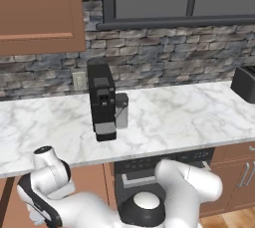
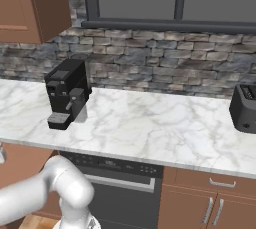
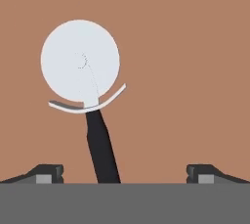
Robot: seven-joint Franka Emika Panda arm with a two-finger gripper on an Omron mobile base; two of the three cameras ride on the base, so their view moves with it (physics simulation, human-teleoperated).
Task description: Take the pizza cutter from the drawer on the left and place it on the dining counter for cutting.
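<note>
In the hand view the pizza cutter point(image 3: 88, 86) lies flat on the drawer's point(image 3: 190, 47) reddish-brown floor. Its round pale wheel point(image 3: 80, 61) points away from the hand and its black handle point(image 3: 102, 149) runs back toward it. My gripper point(image 3: 125, 174) hovers straight over the handle's end, open. Its two dark fingertips point(image 3: 46, 173) stand far apart with the handle between them, closer to the left one, and neither touches it. The arm bends down at the lower left of the left base view. The dining counter is out of view.
A marble worktop point(image 1: 189, 112) carries a black coffee machine point(image 1: 102, 100) point(image 2: 67, 93) and a black toaster point(image 2: 245, 108). Under it sit a black dishwasher front point(image 2: 120, 188) and brown cabinet doors point(image 2: 200, 208). A brown wall cabinet point(image 1: 40, 13) hangs above on the left.
</note>
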